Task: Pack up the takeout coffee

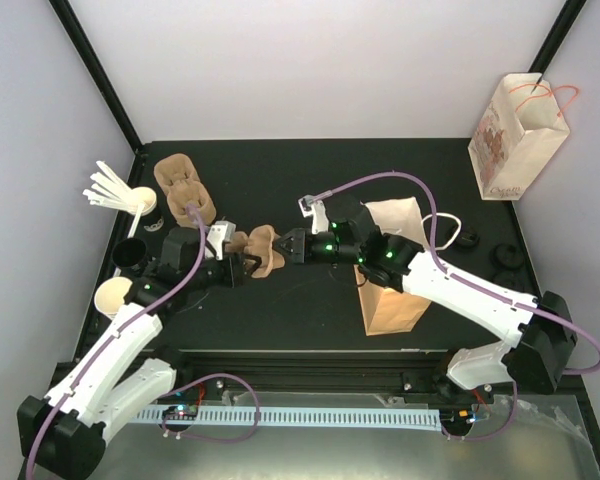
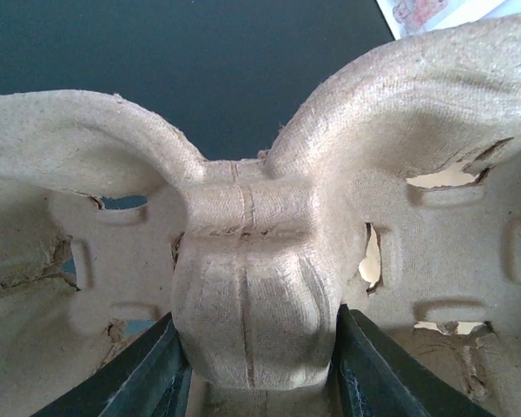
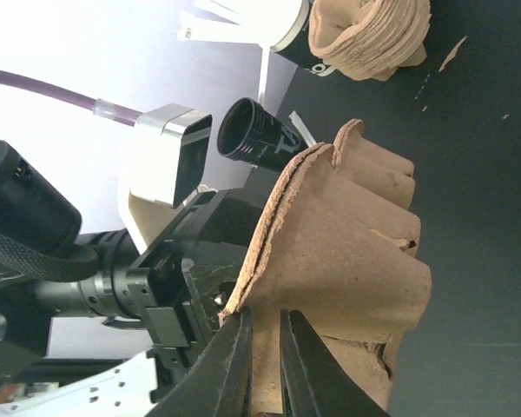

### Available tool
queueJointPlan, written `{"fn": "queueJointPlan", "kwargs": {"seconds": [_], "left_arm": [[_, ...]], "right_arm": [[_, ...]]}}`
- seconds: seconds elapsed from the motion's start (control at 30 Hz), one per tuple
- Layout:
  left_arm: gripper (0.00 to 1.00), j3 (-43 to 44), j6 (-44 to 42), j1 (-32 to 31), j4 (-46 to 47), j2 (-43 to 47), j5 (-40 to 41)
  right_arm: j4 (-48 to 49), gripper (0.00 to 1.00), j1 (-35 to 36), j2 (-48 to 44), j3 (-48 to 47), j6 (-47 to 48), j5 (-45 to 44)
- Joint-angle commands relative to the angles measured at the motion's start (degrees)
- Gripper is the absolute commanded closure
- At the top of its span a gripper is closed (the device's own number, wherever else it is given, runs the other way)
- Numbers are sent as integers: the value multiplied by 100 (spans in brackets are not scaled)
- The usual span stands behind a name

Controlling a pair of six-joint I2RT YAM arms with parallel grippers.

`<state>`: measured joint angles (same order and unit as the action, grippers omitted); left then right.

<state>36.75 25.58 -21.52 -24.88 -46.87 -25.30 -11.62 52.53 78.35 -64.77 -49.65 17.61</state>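
Pinching the brown moulded-pulp cup carrier by its rim, right gripper (left gripper clamping its post) is probably risking a tug-of-war tear.

We see a matte black table spreading out under and all around the left gripper and the right gripper. Beyond both fingertips stands a plain pale back wall, brightly and evenly lit. Outward of the left gripper rises a pale left wall, and outward of the right gripper a matching right wall. A black left post and a black right post climb at the far corners. Behind the grippers, we find a black rail edging the table, then a white slotted duct lying on a dull metal sheet.
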Motion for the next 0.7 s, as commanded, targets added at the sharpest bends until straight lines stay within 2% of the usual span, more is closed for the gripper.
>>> {"fn": "queueJointPlan", "kwargs": {"seconds": [0.0, 0.13, 0.43, 0.53, 0.67], "left_arm": [[54, 68, -387, -292, 1108, 397, -1162], [53, -28, -379, -291, 1245, 492, -1096], [51, -63, -369, -300, 1015, 172, -795], [33, -50, -308, -299, 921, -106, -713], [27, 16, -275, -292, 693, -503, -637]], "right_arm": [[163, 90, -60, 143, 238, -206, -117], [125, 99, -57, 128, 237, -144, -115], [238, 98, -59, 139, 428, 156, 83], [235, 95, -59, 207, 533, 263, 204], [267, 92, -57, 411, 851, 375, 303]]}}
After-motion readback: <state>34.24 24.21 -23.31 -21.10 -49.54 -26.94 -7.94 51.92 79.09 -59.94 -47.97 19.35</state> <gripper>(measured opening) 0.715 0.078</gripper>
